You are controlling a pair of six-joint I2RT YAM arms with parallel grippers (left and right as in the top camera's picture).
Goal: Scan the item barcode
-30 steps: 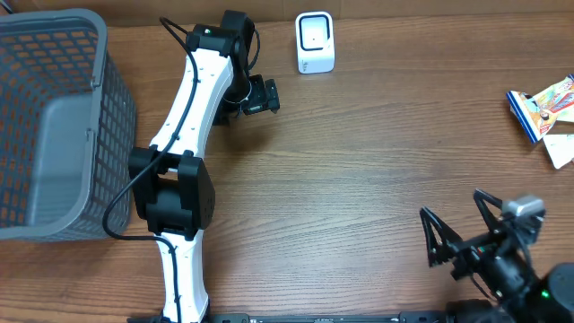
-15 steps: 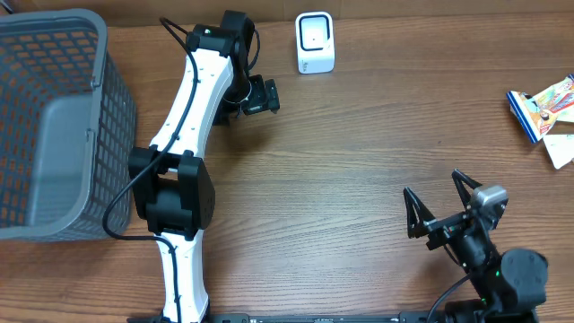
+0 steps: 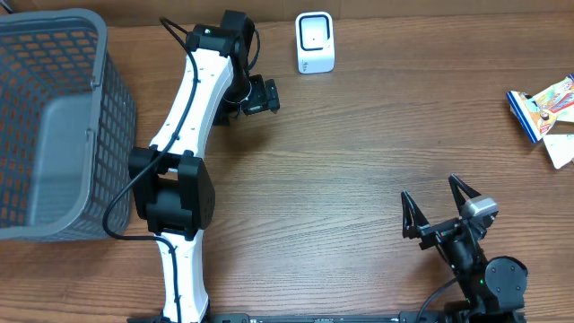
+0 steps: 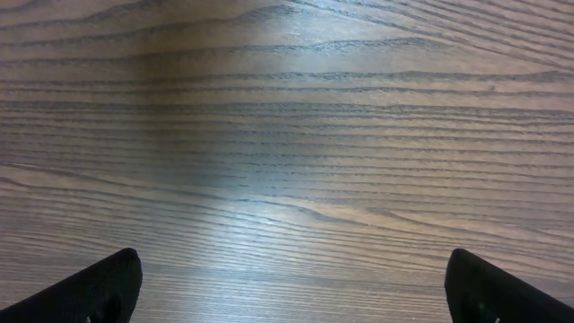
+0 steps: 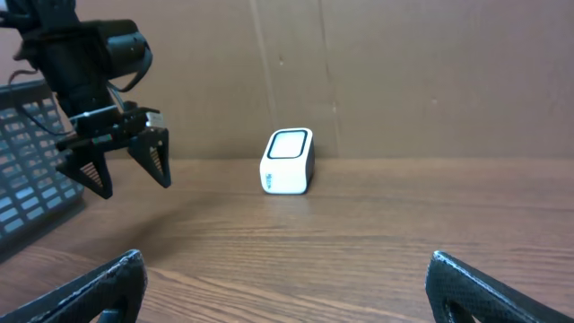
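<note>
The item, a colourful packet (image 3: 542, 106), lies at the table's right edge, with a white piece (image 3: 561, 149) just below it. The white barcode scanner (image 3: 315, 42) (image 5: 288, 161) stands at the back middle. My left gripper (image 3: 269, 95) (image 4: 291, 296) hovers open over bare wood to the left of the scanner, and it also shows in the right wrist view (image 5: 117, 161). My right gripper (image 3: 429, 188) (image 5: 287, 292) is open and empty near the front right, facing the scanner and well short of the item.
A grey plastic basket (image 3: 54, 126) (image 5: 27, 197) fills the left side of the table. The left arm's white links (image 3: 184, 135) run from the front edge up to the back. A brown wall (image 5: 404, 72) rises behind the scanner.
The right gripper has shifted left and swung its fingers toward the back of the table. The left arm has not moved.
</note>
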